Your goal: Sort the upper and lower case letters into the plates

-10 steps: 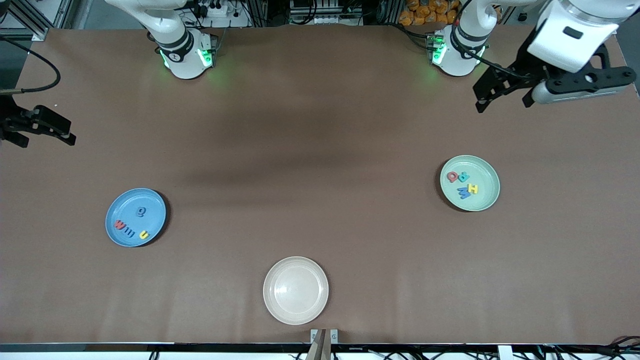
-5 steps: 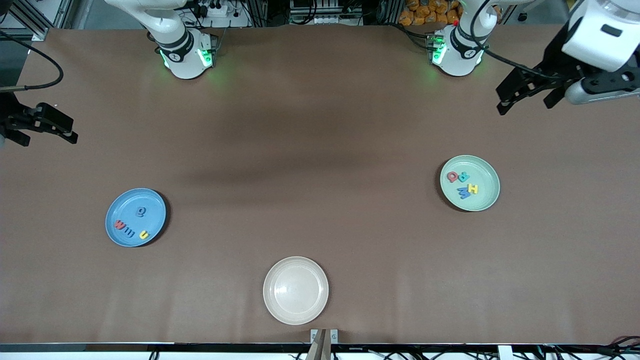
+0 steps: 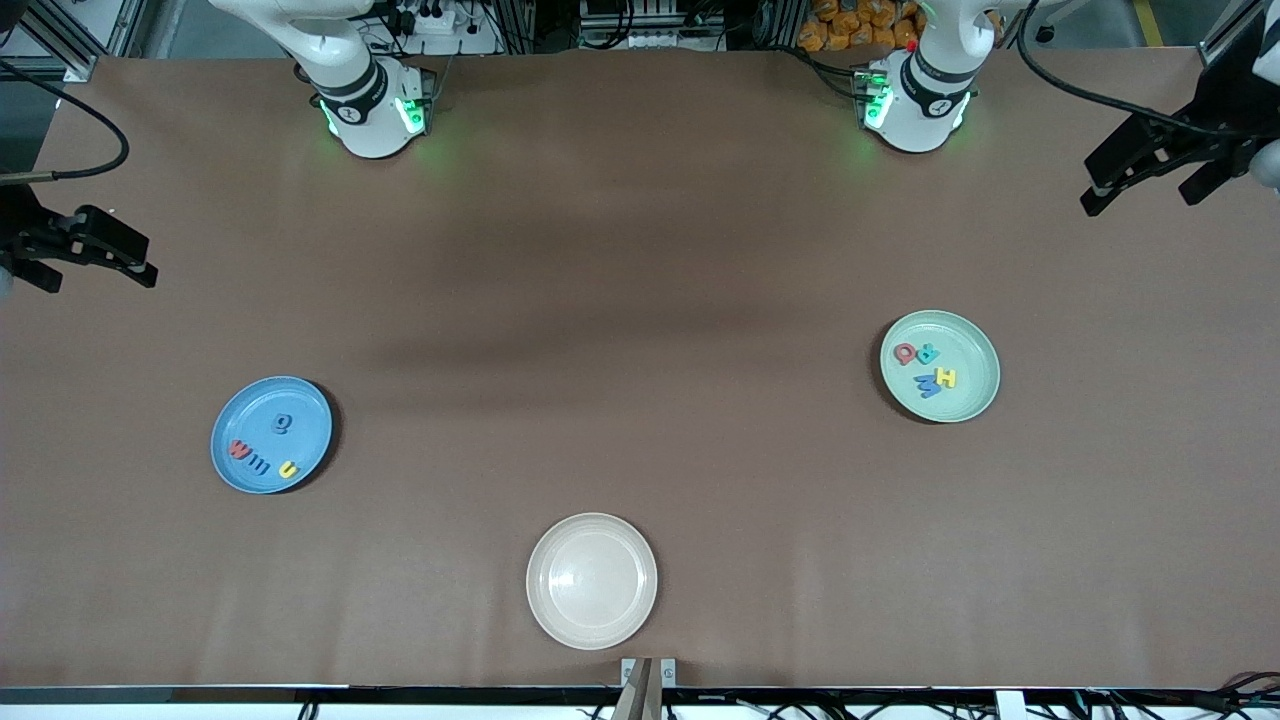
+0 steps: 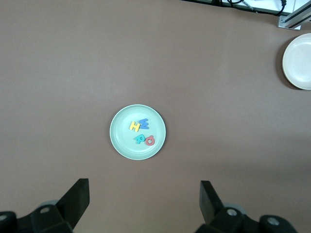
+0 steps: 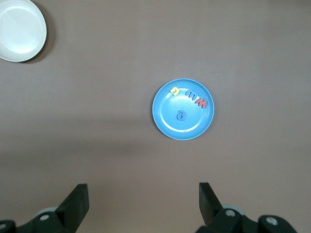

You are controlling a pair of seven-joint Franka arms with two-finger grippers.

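- Blue, red, yellow and teal toy letters lie split by case: four small ones in the sky-blue plate (image 3: 225,415) toward the right arm's end of the table (image 3: 640,250), four capitals in the mint plate (image 3: 975,395) toward the left arm's end.
- Sorting looks finished, since none lie loose on the table.
- Cream plate (image 3: 545,610), nearest the front camera, holds nothing.
- Left pincer (image 3: 1150,180) hangs with fingers apart, empty, over its table edge, clear of the plates.
- Right pincer (image 3: 85,255) waits likewise, fingers spread, holding nothing.
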